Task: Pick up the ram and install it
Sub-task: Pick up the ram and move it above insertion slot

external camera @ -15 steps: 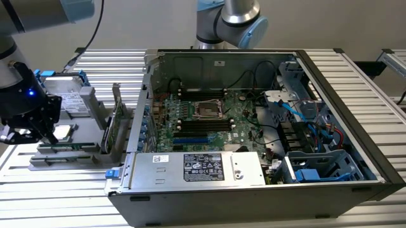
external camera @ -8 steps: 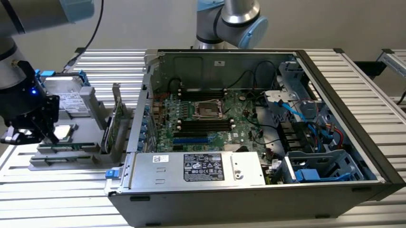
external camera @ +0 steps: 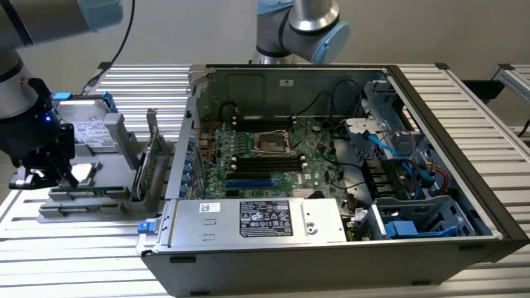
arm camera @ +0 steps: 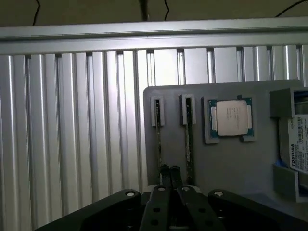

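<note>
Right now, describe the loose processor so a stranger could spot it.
Find the gray tray beside the open computer case, at the exterior view's left. The processor lies flat beside the narrow memory-stick slots. It alone is square and silver.

a ribbed aluminium table (external camera: pixel 74 261) stands before a plain grey wall (external camera: pixel 190 31).

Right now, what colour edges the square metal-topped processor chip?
Green, around the square silver processor chip; clearest in the wrist view.

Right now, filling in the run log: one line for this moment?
gripper: shut, low over parts tray | ram: on edge in tray slot | grasp: none
</note>
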Action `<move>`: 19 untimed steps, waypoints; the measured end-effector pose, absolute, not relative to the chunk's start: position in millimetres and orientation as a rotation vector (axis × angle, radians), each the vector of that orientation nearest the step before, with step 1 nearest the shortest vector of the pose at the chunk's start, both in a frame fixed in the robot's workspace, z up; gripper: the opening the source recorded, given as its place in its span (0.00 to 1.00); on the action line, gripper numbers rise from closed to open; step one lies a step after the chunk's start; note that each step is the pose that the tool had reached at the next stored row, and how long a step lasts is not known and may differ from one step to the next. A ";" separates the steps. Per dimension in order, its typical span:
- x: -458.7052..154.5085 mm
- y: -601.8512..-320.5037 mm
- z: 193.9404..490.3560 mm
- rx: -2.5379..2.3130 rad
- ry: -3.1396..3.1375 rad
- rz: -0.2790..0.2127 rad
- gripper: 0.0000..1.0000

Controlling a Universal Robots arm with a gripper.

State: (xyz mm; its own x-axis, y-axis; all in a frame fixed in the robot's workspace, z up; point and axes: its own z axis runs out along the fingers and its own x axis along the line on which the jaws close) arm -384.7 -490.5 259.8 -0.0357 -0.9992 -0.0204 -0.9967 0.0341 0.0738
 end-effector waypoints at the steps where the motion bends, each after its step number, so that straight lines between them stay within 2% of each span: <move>1: -384.7 -490.5 259.4 2.176 -2.214 -0.107 0.10; 13: -384.7 -490.6 256.1 2.341 -2.055 -0.116 0.12; 14: -384.7 -490.6 256.1 2.341 -2.055 -0.116 0.24; 15: -384.7 -490.6 256.1 2.341 -2.055 -0.116 0.24; 16: -384.7 -490.6 256.1 2.341 -2.055 -0.116 0.30; 17: -384.7 -490.6 256.1 2.341 -2.055 -0.116 0.30; 18: -384.7 -490.6 255.5 2.342 -2.056 -0.115 0.36; 19: -384.7 -490.6 254.0 2.343 -2.057 -0.113 0.36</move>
